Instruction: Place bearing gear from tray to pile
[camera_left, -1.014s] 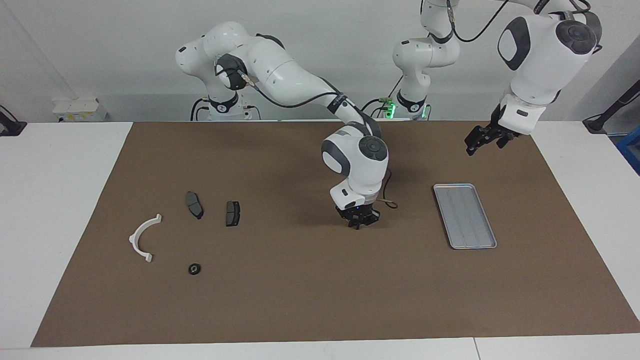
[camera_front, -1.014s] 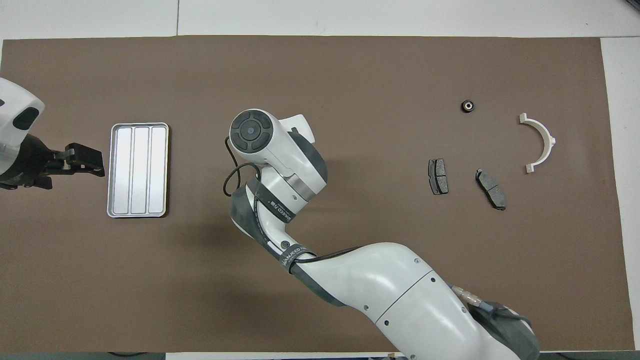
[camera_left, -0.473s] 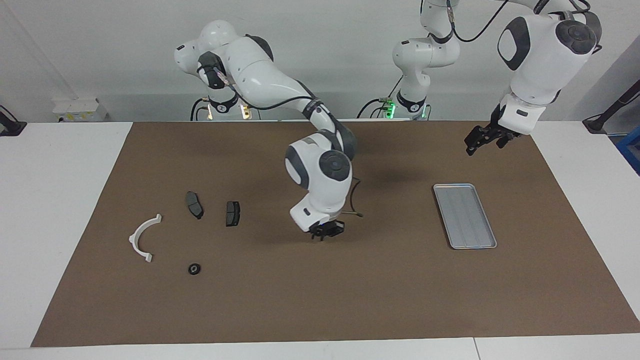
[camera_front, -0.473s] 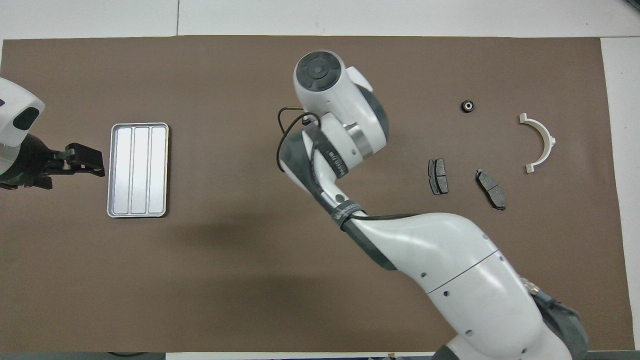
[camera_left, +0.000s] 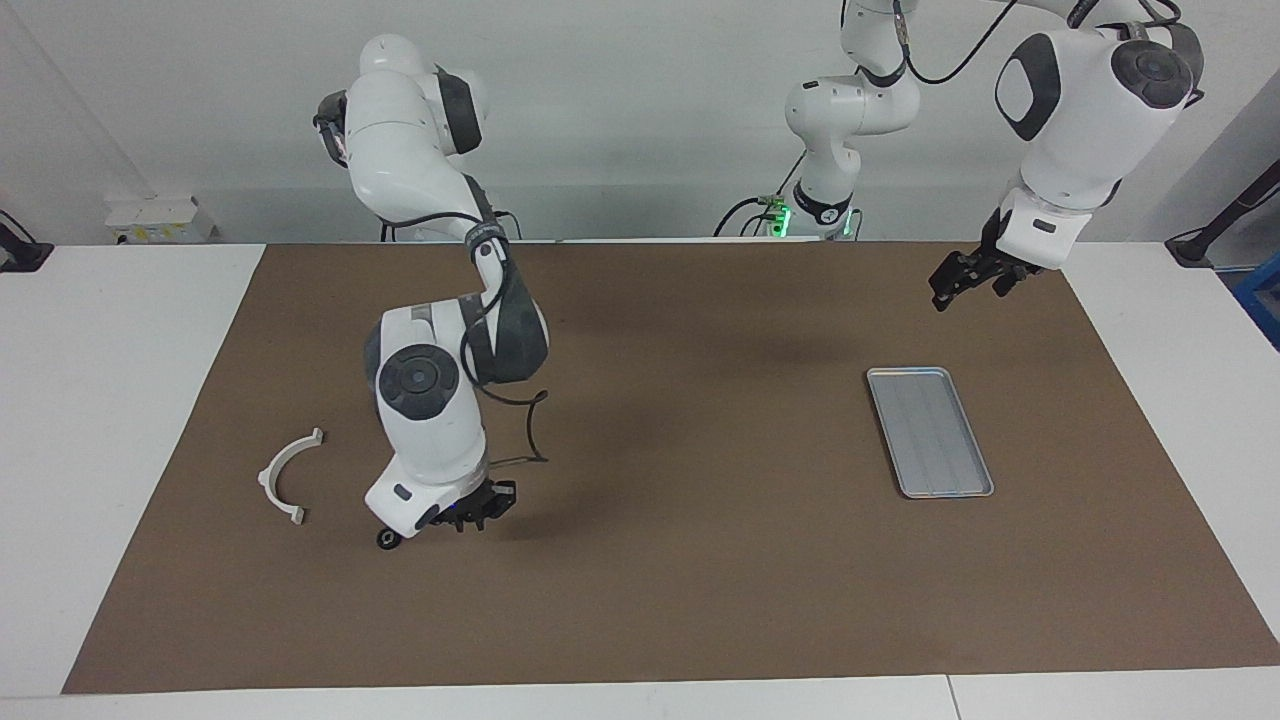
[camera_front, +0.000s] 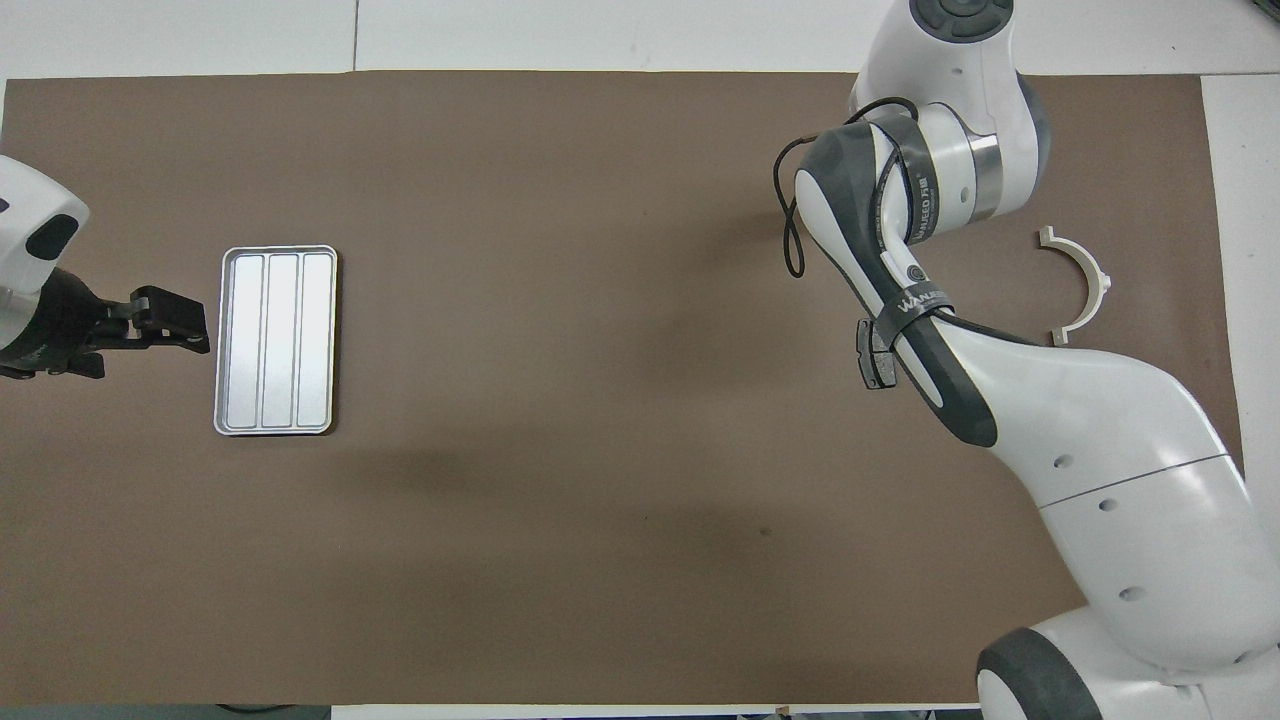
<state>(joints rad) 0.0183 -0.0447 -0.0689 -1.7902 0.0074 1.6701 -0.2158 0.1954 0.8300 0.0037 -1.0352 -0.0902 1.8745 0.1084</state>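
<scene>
Starting with the facing view: the right gripper (camera_left: 478, 512) is hanging low over the brown mat (camera_left: 660, 580) at the right arm's end of the table, its fingertips slightly apart; whether anything small is pinched between them cannot be told. A small dark round part, apparently a bearing gear (camera_left: 387, 539), is lying on the mat just beside the gripper, half covered by the wrist housing. The white bracket (camera_left: 283, 476) is lying near it, toward the table's end. The right arm is blocking the brake pads entirely in this view. The tray (camera_left: 929, 431) is sitting well apart, toward the left arm's end, with nothing in it. The left gripper (camera_left: 950, 283) is waiting in the air near the mat's corner, fingers spread apart and holding nothing.

Turning to the overhead view: the right arm is covering its own gripper and the gear. One brake pad (camera_front: 870, 357) is showing only as an edge beside the arm. The bracket (camera_front: 1082, 283) and tray (camera_front: 278, 340) are showing clearly. The left gripper (camera_front: 190, 328) is hanging beside the tray.
</scene>
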